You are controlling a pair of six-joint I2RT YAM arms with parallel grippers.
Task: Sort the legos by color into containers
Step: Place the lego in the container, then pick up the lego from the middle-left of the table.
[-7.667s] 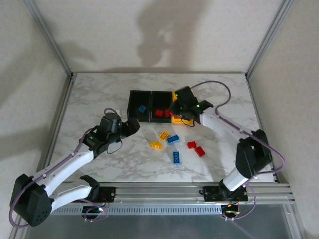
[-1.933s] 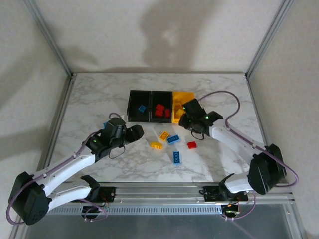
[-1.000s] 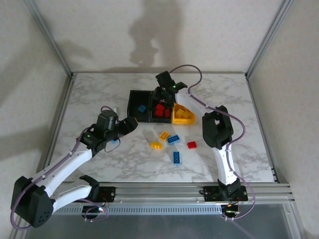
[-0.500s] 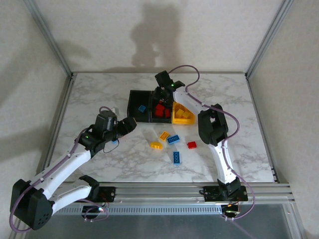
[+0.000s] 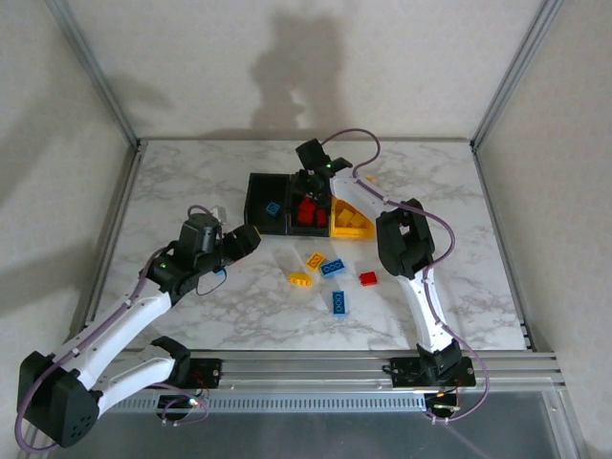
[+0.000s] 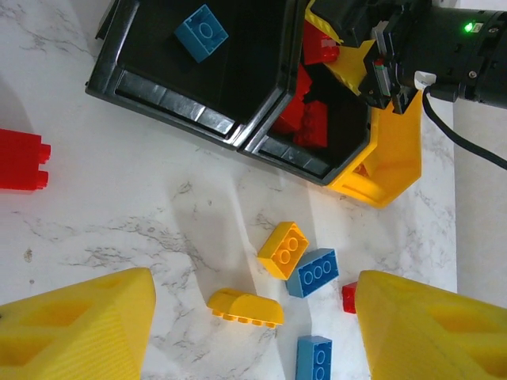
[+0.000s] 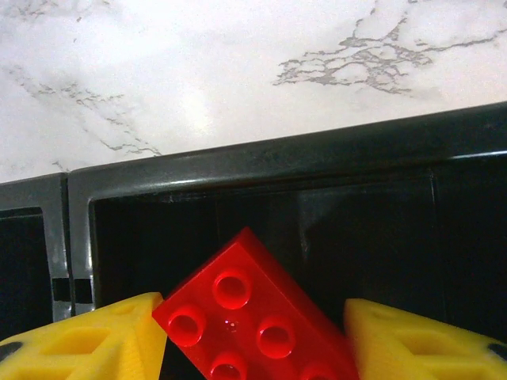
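We are releasing a red brick [image 7: 257,321] from the right gripper [image 7: 255,336], jaws opening around it, above the middle black bin [image 7: 238,170] that is holding other red bricks [image 6: 313,127]. By our judgement this is the drop step, so next calls for moving the right gripper away. The left gripper [image 5: 246,239] is hovering wide open.

A white marbled counter [image 5: 182,182] stood between plain beige walls [image 5: 191,67], with grey metal posts [image 5: 93,72] at its corners.
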